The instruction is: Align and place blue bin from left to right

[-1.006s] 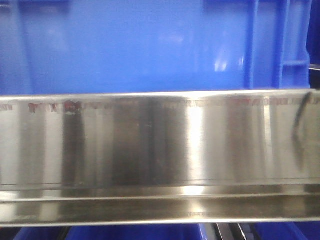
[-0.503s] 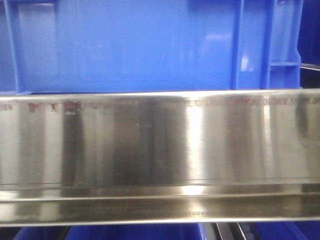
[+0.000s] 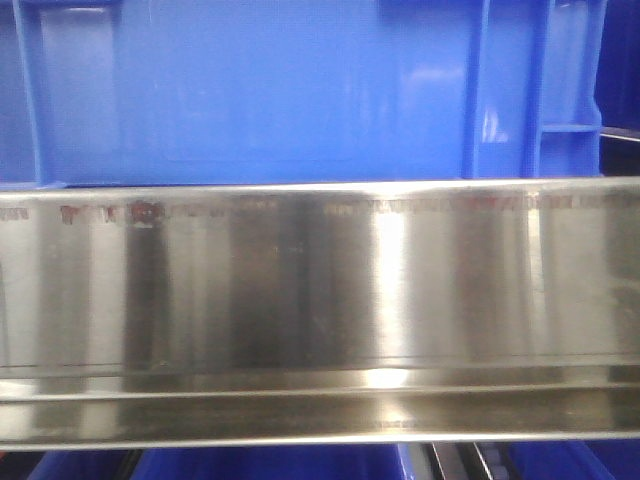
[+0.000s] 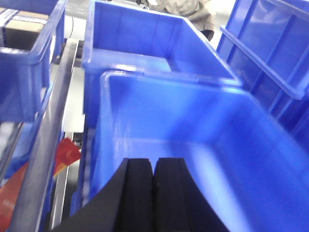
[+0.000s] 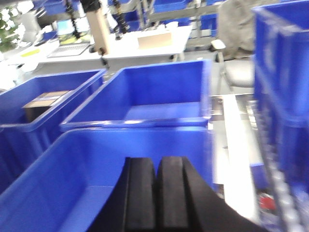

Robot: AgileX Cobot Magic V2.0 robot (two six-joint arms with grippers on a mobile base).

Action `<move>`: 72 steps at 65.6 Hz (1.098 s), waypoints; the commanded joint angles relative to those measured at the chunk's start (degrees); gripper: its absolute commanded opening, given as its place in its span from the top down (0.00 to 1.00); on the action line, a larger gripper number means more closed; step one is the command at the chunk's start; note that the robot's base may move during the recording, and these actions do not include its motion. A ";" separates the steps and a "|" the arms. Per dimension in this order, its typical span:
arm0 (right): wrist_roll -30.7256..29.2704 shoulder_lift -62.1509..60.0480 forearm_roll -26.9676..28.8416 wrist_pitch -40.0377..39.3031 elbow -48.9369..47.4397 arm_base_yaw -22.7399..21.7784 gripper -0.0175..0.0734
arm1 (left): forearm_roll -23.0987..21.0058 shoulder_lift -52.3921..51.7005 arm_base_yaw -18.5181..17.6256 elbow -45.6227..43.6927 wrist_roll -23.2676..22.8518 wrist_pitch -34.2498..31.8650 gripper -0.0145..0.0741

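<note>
Claws [image 4: 153, 186] [image 5: 158, 186] closed, poised above blue bin [image 4: 193, 125]

the blue bin [image 3: 270, 90] slid left, then settled

Brushed steel rail [image 3: 320, 290]; blue bin [image 3: 260, 90] directly on its top edge

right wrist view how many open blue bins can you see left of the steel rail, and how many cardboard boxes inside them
blue bins: 3
cardboard box: 1
total: 4
</note>
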 commanded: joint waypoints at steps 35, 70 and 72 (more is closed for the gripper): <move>-8.24 -29.48 -1.14 -5.64 30.45 0.11 0.99 | -4.34 -24.16 -0.32 35.61 0.16 -22.22 0.96; -10.98 -44.17 -1.14 -14.64 39.62 0.11 0.99 | -4.23 -32.86 -0.32 40.56 0.16 -22.22 0.96; -10.98 -44.17 -1.14 -14.64 39.62 0.11 0.99 | -4.23 -32.86 -0.32 40.56 0.16 -22.22 0.96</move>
